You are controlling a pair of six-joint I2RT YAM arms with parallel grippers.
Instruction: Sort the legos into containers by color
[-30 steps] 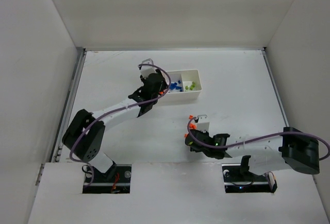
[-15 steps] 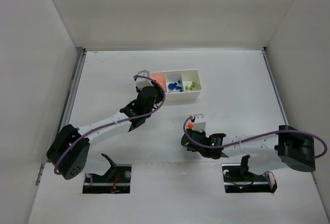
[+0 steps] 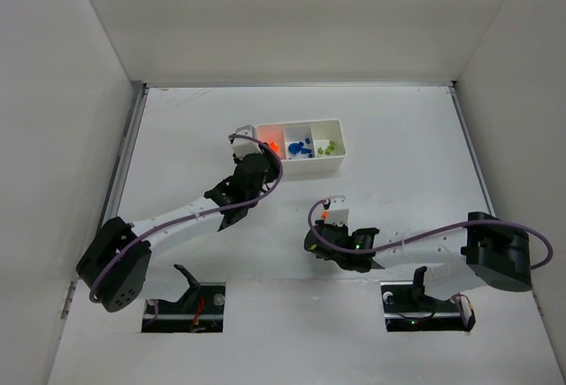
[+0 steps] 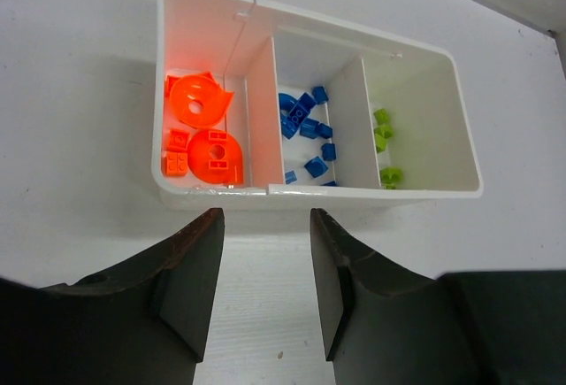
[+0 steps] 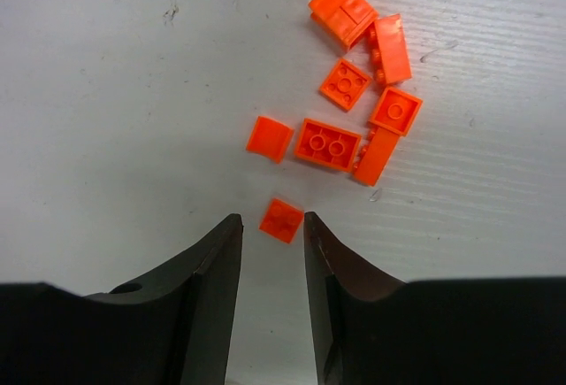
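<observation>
Jaws parted and empty on both arms; left gripper (image 4: 265,217), arm extended, hovers just short of white three-compartment plastic tray (image 4: 371,194); right gripper (image 5: 270,219) points down over loose orange plastic bricks (image 5: 329,144).

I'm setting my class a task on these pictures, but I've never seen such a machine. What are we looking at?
A left arm and a right arm are bolted at the near edge of a table, each ending in a two-fingered pincer. The wide picture looks down from above; the other two come from cameras on the wrists, so the dark shapes below are each pincer's own fingers. The left pincer is open and empty, facing a white tray with orange pieces, blue bricks and green bricks in separate compartments. The right pincer is open over loose orange bricks on the table; one small brick lies at its fingertips.
</observation>
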